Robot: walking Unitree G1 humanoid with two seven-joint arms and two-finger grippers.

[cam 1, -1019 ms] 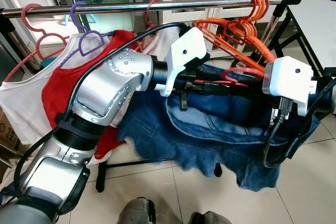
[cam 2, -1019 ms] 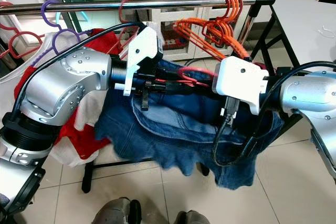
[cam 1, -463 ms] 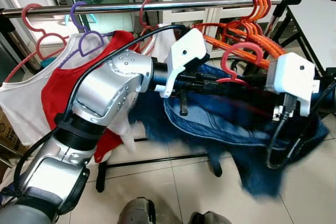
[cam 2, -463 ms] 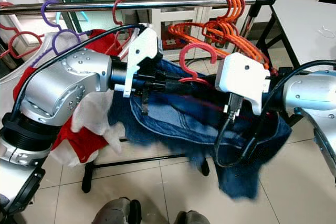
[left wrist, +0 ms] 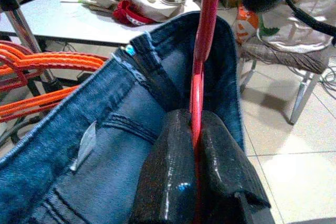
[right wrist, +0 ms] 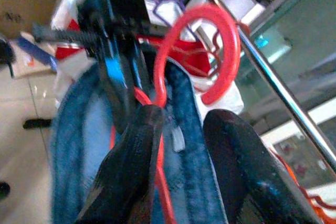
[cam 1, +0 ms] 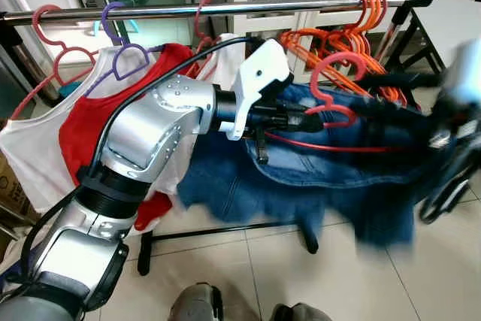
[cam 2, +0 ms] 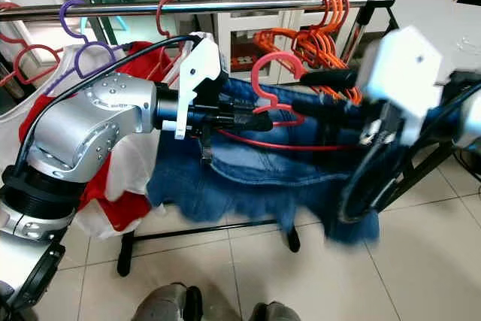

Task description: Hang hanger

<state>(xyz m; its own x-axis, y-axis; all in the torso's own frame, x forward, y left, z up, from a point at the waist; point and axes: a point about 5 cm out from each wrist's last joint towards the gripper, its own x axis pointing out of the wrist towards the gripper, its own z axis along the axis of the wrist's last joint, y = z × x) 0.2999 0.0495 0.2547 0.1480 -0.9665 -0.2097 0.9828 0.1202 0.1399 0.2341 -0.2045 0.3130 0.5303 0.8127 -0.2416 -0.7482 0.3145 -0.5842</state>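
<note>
Two grippers under rail (cam 1: 225,10). Left gripper (left wrist: 195,129) clamped on red hanger (cam 1: 334,80) carrying denim garment (cam 1: 331,163), hook still below rail. Right gripper (right wrist: 181,124) parted beside hook neck. Best: lift, hook upright, over bare rail, then release.

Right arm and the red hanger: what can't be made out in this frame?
- Right gripper: motion-blurred in both eye views; its wrist view shows the fingers apart beside the red hanger, contact unclear.
- Hanger's lower bar: partly buried in the denim garment.
- Left gripper: fingers shut on the hanger, hiding the grip point.
- Hook's gap to the rail: depth unclear.
</note>
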